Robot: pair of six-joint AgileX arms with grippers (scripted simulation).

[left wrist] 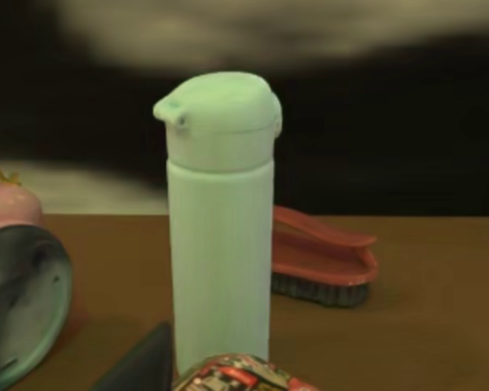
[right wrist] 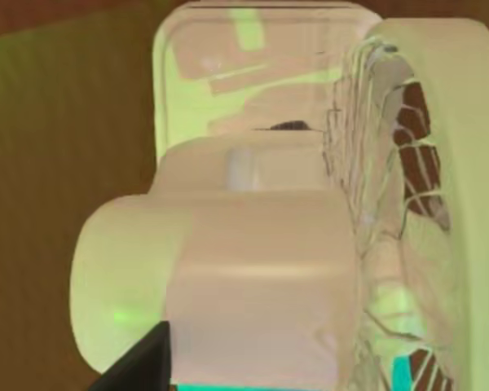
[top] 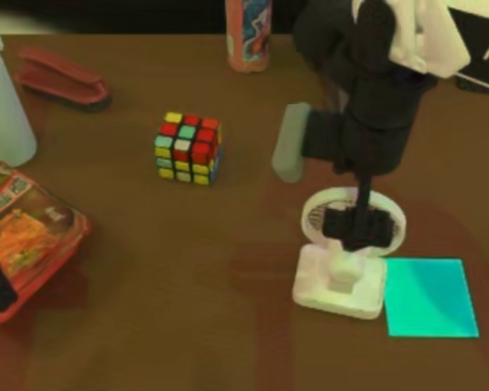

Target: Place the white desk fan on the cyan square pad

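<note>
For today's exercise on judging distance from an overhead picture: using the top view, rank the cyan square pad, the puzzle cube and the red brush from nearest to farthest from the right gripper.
The right gripper is over the white desk fan.
1. Cyan square pad: close by, toward the table's right.
2. Puzzle cube: mid-table, to the left.
3. Red brush: far left corner.

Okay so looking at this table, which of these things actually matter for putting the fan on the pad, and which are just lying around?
Part of the job:
white fan, standing just left of the pad
cyan pad, bare
right hand, over the fan

Just lying about:
puzzle cube
pale bottle
red brush
snack packet
orange bottle
left hand, parked at the left edge
</note>
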